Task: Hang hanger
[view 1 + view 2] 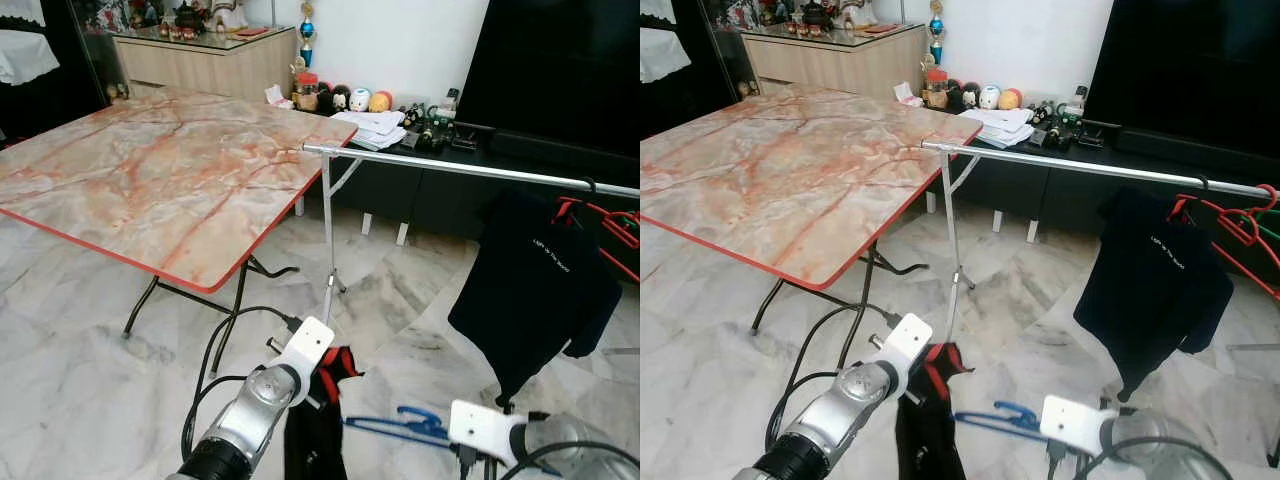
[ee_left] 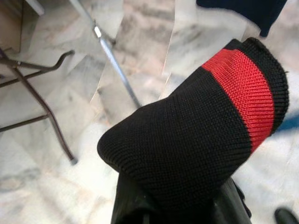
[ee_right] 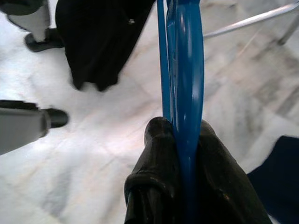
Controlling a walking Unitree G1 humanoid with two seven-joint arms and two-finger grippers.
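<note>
While the right gripper (image 3: 187, 140) clamps its two black fingers on the blue plastic hanger (image 1: 400, 425), the hanger lies roughly level, low in front of the robot. Its long axis runs across the robot's front, from the right gripper toward the left arm. In the head views its hook end (image 1: 415, 413) shows near mid-length, curling up and away from the robot.

Left gripper (image 2: 177, 205) is closed on a black knit garment (image 1: 315, 430) with a red band (image 2: 187, 144); the fabric drapes over the fingers and hangs down below the wrist.

Hanger sits well below the silver metal rack rail (image 1: 450, 165), not touching it. A black T-shirt with small white print (image 1: 535, 285) hangs on the rail toward the robot's right, with red wire hangers (image 1: 600, 220) just beside it. A marble-pattern folding table with a red edge (image 1: 150, 170) stands to the left, over a pale marble floor (image 1: 80, 340).
</note>
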